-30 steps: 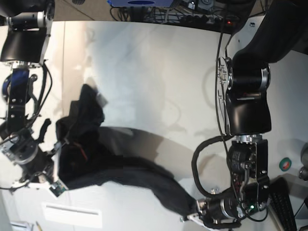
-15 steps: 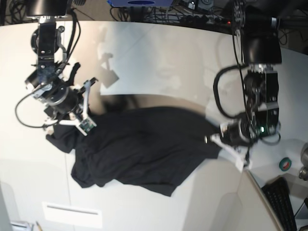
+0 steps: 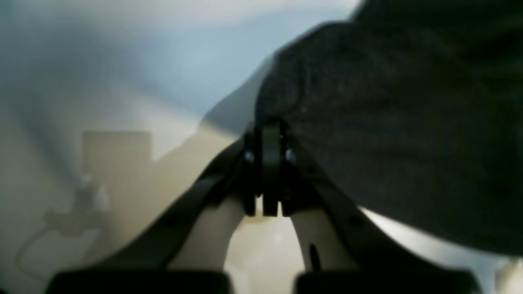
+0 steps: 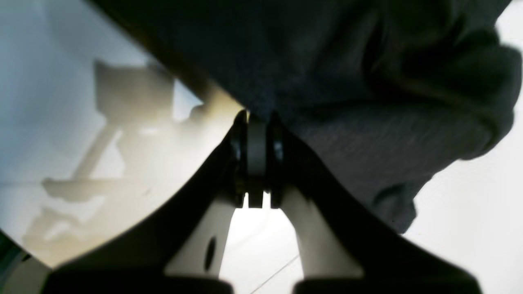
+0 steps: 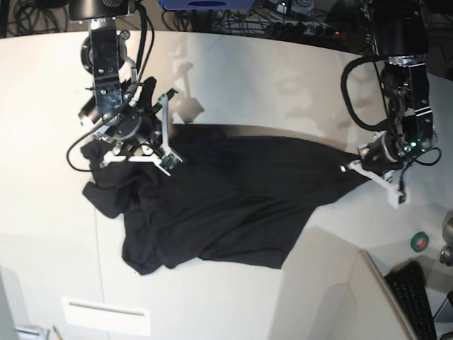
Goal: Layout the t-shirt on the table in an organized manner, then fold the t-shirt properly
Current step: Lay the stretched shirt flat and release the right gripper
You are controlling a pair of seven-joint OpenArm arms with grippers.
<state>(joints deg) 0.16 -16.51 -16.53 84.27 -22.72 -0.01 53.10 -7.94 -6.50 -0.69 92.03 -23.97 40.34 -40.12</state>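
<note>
Off-white table (image 5: 233, 78) carries the t-shirt (image 5: 219, 205), crumpled at centre. Left wrist view: left end effector (image 3: 269, 134) is clamped on a shirt edge. Right wrist view: right end effector (image 4: 255, 126) likewise pinches cloth. Base view: draw both grips apart evenly to tension the edge; ample bare surface lies far and left.
</note>
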